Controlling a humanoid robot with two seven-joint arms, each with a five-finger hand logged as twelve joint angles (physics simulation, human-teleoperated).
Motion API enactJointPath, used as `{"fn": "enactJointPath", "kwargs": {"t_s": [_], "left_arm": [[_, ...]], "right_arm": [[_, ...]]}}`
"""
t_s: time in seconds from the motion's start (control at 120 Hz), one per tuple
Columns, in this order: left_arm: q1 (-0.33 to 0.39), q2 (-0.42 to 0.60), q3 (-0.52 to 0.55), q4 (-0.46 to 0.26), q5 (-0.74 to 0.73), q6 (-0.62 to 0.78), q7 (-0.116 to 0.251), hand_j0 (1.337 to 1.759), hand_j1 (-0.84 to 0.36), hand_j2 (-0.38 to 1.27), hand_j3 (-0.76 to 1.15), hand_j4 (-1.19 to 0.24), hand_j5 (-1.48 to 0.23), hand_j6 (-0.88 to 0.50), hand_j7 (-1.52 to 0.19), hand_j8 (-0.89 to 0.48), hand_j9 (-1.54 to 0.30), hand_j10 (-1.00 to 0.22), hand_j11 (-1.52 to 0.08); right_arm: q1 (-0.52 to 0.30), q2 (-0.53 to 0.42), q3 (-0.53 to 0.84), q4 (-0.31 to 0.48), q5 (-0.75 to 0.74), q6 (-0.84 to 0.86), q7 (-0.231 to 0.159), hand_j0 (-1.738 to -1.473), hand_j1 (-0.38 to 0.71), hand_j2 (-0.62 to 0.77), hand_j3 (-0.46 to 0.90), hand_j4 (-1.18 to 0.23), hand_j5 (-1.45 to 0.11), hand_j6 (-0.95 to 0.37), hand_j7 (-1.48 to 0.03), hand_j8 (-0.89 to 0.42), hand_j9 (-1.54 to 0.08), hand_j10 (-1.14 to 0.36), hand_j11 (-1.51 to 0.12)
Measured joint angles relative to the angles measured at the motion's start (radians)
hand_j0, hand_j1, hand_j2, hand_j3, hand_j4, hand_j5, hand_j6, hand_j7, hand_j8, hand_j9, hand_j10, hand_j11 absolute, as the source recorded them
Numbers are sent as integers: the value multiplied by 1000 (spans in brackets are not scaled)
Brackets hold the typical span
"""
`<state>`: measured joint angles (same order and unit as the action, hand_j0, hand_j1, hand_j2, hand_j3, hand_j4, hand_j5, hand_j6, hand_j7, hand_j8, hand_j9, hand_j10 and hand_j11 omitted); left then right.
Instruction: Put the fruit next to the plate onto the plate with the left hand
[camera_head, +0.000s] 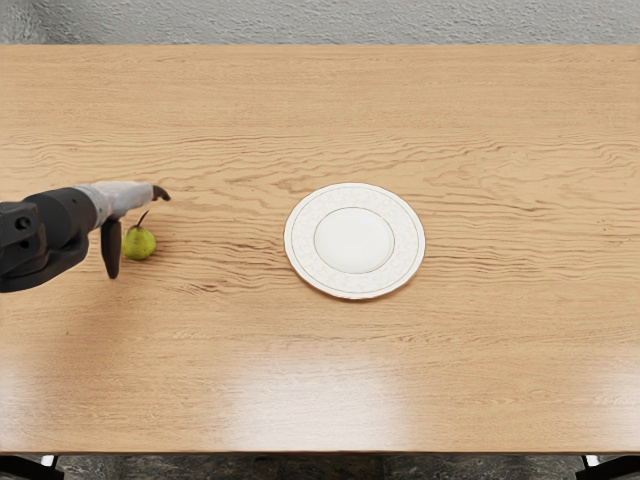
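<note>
- Head view: the left hand (120, 208) comes in from the left edge. Its fingers are spread and grip nothing: one dark finger (111, 250) points down just left of the pear (139, 243), and another reaches out above it.
- The pear sits on the table (400, 380), well apart from the empty plate (300, 240) to its right, so the grasp is not yet made.
- The pear is small and round, so I judge it may roll away if one finger touches it before the others close.
- The stem sticks up toward the hand and may catch on a finger and tip the fruit.
- The carry to the plate is long, and a loose pinch may drop the pear on the way.
- A high release may let the pear roll off the shallow rim.
- The right arm is out of sight.
</note>
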<state>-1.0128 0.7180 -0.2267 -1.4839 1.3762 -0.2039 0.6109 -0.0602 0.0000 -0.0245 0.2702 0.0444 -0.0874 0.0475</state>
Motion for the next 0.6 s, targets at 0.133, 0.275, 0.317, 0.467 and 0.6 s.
{"fn": "enactJointPath", "kwargs": {"t_s": [0.133,0.275,0.317,0.467,0.6], "left_arm": [[2,-38,9,19,26,13,0,1658,161,35,0,-164,-207,-166,-207,-166,-206,-164,-206],[2,-38,22,33,34,19,0,1658,152,36,0,-172,-217,-174,-217,-173,-217,-171,-216],[3,-38,26,38,36,22,0,1658,148,37,0,-175,-221,-177,-221,-176,-221,-174,-220],[5,-38,41,46,42,32,0,1658,111,43,0,-206,-262,-208,-262,-208,-261,-206,-261],[17,-33,44,42,43,40,0,1658,73,50,0,-238,-302,-239,-302,-239,-302,-237,-302]], "right_arm": [[0,0,0,0,0,0,0,-1658,-320,-5,0,-24,-31,-24,-31,-24,-31,-24,-31],[0,0,0,0,0,0,0,-1658,-320,-5,0,-24,-31,-24,-31,-24,-31,-24,-31],[-1,0,0,0,0,0,0,-1658,-320,-5,0,-24,-31,-24,-31,-24,-31,-24,-31],[0,0,0,0,0,0,0,-1658,-320,-5,0,-24,-31,-24,-31,-24,-31,-24,-31],[-1,0,0,0,0,0,0,-1658,-320,-5,0,-24,-31,-24,-31,-24,-31,-24,-31]]}}
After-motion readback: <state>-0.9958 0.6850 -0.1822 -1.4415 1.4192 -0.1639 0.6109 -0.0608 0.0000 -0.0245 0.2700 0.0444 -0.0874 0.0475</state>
